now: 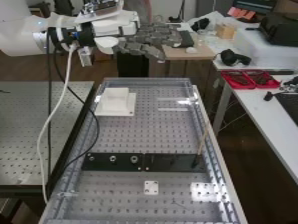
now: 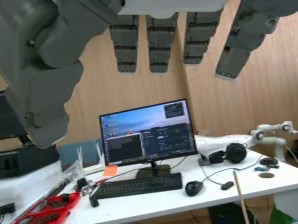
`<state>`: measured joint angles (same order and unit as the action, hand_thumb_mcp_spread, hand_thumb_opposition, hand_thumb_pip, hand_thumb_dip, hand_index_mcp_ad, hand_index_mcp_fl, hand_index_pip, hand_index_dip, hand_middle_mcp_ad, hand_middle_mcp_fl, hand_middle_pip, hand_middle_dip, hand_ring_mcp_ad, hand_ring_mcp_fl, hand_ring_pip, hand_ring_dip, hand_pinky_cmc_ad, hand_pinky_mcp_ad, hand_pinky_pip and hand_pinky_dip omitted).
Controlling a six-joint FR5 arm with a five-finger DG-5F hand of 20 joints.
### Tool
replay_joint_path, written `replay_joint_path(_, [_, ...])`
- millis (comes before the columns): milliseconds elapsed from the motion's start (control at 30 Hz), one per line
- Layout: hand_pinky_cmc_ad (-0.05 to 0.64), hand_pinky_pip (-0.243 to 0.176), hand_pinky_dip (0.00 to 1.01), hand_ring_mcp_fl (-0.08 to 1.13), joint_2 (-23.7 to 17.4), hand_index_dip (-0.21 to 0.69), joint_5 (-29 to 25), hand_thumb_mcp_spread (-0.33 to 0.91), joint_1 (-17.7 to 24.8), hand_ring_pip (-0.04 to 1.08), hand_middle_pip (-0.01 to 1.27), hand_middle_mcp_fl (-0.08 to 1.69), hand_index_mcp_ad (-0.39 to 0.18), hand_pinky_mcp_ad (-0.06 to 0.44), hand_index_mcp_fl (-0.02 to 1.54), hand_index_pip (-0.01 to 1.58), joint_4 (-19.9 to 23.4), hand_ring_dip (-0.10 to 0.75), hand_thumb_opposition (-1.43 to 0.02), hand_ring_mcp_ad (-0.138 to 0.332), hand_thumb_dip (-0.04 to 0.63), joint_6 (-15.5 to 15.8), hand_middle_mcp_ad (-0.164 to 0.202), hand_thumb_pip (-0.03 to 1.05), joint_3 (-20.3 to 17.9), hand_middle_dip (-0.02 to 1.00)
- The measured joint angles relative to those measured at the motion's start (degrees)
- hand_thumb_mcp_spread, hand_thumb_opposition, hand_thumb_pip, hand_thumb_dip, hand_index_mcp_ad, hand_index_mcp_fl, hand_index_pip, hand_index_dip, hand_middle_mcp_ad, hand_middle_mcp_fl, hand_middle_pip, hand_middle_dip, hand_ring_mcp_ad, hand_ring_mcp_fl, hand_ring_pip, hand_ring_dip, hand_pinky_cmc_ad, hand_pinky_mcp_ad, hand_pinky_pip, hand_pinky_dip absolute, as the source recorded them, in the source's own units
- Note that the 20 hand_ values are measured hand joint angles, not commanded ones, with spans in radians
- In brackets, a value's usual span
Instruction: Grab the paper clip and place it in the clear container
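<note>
In the high view the hand (image 1: pixel 151 39) is at the top, level with the arm and above the bench's far end, its fingers extended towards the right. From the top edge of the wrist view, the hand (image 2: pixel 159 46) hangs with long straight fingers and a thick thumb, nothing between them. A thin small thing (image 1: pixel 178 204) lies on the perforated bench near its close end; I cannot tell whether it is the paper clip. On the bench's far left part stands a pale, box-like object (image 1: pixel 116 102) on a square base; whether it is the clear container is unclear.
A black strip (image 1: pixel 174 162) with round fittings crosses the bench, and a thin stick (image 1: pixel 203 140) rises at its right end. Closer lies a small white plate (image 1: pixel 151 187). Red trays (image 1: pixel 238 80) sit on the side table. Cables hang down along the bench's left side.
</note>
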<state>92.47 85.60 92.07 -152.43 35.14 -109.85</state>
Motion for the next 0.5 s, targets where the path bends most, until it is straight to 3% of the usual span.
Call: replay_joint_path(500, [0.318,-0.075,0.51,0.02,1.0,0.192,3.0,0.29,-0.9,0.10,0.10,0.11,-0.091,0.265,0.19,0.08,-1.7,0.075,-0.72,0.134,0.204,0.4,0.042,0.48,1.4,0.19])
